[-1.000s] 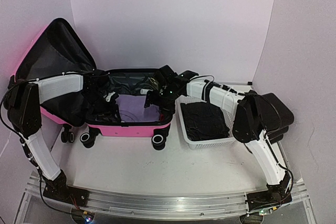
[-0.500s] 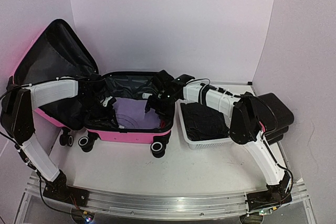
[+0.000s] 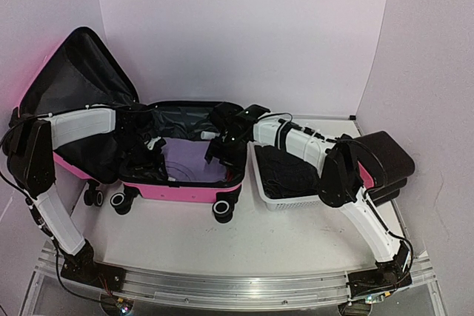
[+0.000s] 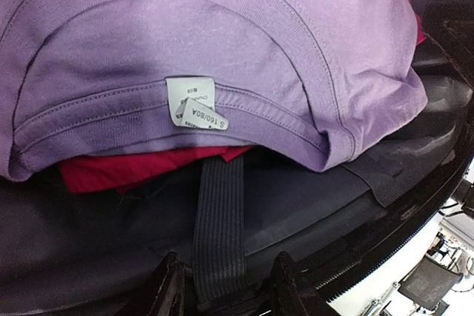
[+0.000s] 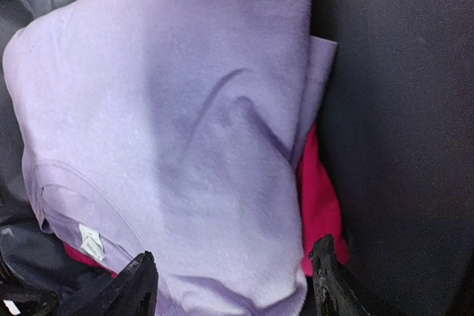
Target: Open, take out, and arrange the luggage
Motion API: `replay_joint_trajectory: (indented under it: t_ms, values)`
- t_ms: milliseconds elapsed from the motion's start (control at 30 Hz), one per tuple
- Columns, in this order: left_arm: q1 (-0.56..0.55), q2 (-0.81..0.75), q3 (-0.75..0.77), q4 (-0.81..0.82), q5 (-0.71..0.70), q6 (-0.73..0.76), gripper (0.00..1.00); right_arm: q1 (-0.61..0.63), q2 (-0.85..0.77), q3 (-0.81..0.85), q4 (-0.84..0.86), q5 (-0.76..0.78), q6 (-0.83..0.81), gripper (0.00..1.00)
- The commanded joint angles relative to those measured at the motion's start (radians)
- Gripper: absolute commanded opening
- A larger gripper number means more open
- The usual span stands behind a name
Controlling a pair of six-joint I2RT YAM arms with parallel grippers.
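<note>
While the pink suitcase (image 3: 181, 183) lies open on the counter (image 3: 222, 234), left fingers (image 4: 172, 290) stand spread astride its elastic strap (image 4: 220, 212); right fingers (image 5: 137, 290) stand spread above the lilac T-shirt (image 5: 170, 109) inside.

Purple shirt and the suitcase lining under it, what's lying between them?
A red garment, its edge showing beneath the purple shirt in both wrist views.

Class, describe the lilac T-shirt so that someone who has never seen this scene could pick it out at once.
Find the bright-pink suitcase lying open on the left, beside a white basket. In the half that lies flat sits the folded lilac T-shirt. It is the top and palest garment there, resting on a red garment, and it alone shows a white neck label.
</note>
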Motion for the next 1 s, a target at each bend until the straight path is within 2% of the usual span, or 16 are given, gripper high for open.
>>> replay_joint_trajectory:
  t_ms: [0, 133, 233, 600, 833, 967]
  values:
    - [-0.006, 0.016, 0.021, -0.109, -0.011, 0.018, 0.40, -0.003, 0.064, 0.077, -0.036, 0.016, 0.030, 0.70]
    - [-0.006, 0.011, 0.018, -0.109, -0.005, 0.015, 0.41, -0.007, 0.099, 0.107, -0.008, 0.003, 0.020, 0.66]
    - [-0.006, 0.011, 0.020, -0.108, -0.003, 0.015, 0.41, -0.009, 0.108, 0.106, 0.005, 0.077, -0.017, 0.70]
    - [-0.007, -0.004, 0.007, -0.110, -0.006, 0.015, 0.41, -0.017, 0.100, 0.160, 0.057, 0.186, -0.131, 0.78]
    - [-0.006, -0.006, 0.010, -0.110, -0.004, 0.015, 0.41, -0.017, 0.090, 0.207, 0.131, 0.151, -0.147, 0.72]
    - [-0.007, -0.006, 0.010, -0.109, -0.005, 0.015, 0.41, -0.025, 0.049, 0.101, 0.129, 0.241, -0.106, 0.70]
